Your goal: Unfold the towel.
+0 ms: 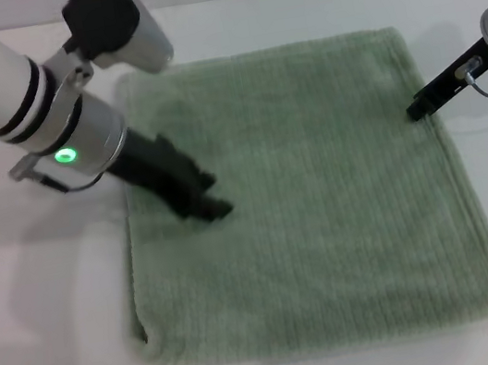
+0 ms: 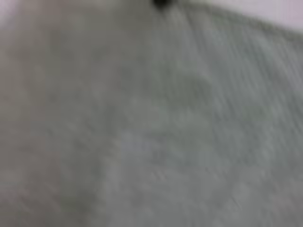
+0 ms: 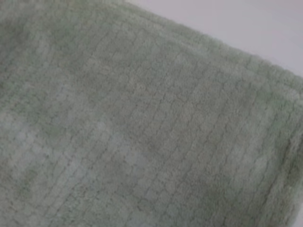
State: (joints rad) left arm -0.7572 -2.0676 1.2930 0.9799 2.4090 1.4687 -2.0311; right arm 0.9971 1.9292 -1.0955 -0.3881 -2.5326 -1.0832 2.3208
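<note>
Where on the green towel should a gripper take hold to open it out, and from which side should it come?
Grip the towel at its near left corner, coming from the robot's left. That edge looks rolled and doubled, hinting at a fold there. The left gripper hovers just above the cloth nearby; the right gripper sits at the opposite edge.

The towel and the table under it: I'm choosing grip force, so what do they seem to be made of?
The towel looks like soft, matte terry or plush cloth: fuzzy pile with fine ribs, a grid-like weave in the right wrist view, and a rounded, thick-looking near edge. The table looks like a hard, smooth white surface, perhaps laminate; its exact material is unclear.
</note>
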